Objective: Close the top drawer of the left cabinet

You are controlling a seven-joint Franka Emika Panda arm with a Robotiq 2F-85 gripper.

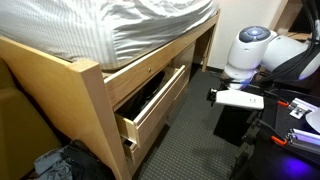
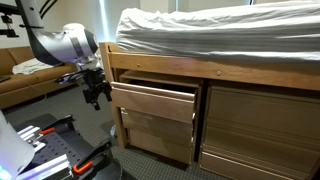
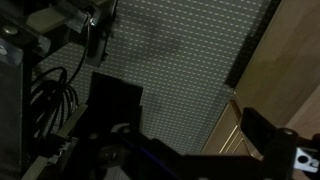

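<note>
1. The gripper (image 2: 97, 95) hangs from the arm (image 2: 60, 45) with its fingers pointing down. In the wrist view the two dark fingers (image 3: 262, 128) stand wide apart with only carpet (image 3: 180, 50) between them, so it looks spread and holds nothing.
2. In an exterior view the gripper sits near the outer end of the top drawer (image 2: 155, 100) and does not seem to touch it.
3. The top drawer is pulled well out of the left cabinet (image 1: 95, 120), under the bed (image 2: 220, 30). Its dark inside and its wide front panel show in both exterior views.
4. The step in hand is probably lining up for the push. To do it well, bring the gripper round in front of the panel, near its middle rather than at a corner.
5. Then press flat and straight along the runners. A push at one end could skew the drawer and jam it.
6. Keep the fingers off the top edge, so nothing is caught as the gap shuts.
7. Count: one arm, one gripper, two drawers standing open, the lower one only slightly.
8. There are two cabinets under the bed, the left one and a shut right cabinet (image 2: 260, 125).
9. Fronts lie below the top drawer, the first slightly open, but I cannot tell how many.
</note>
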